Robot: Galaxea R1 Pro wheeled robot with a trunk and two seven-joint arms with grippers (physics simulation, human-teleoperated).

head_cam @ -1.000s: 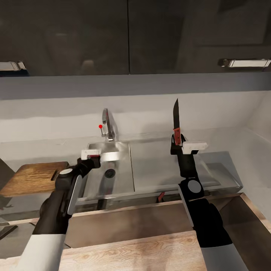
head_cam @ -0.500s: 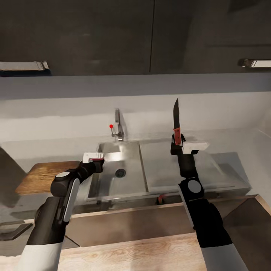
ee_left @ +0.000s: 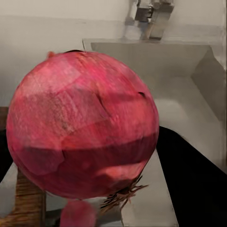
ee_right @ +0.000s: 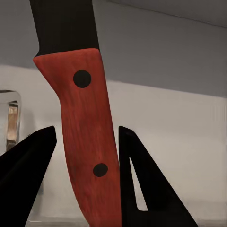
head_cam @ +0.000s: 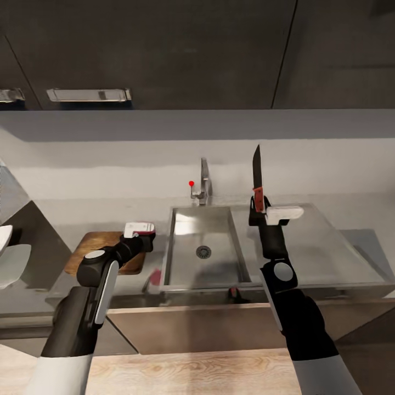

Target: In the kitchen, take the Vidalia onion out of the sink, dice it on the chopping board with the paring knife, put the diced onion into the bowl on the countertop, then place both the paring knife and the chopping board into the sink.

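left end effector (head_cam: pixel 139 230): pinching onion (ee_left: pixel 82 125), above near end of chopping board (head_cam: pixel 93 244), just beside sink (head_cam: pixel 219 216).
right end effector (head_cam: pixel 267 211): pressed on red handle of knife (head_cam: pixel 256 178), blade upright, over the drainboard right of the basin.
board: flat on table (head_cam: pixel 49 219), left of sink.
step in hand, judged: setting onion on board. best lowered onto board's middle, released only once resting; knife kept high, well apart.

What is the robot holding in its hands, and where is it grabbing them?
The right gripper grips the paring knife by its red handle, blade up. The left gripper holds the round red onion around its body.
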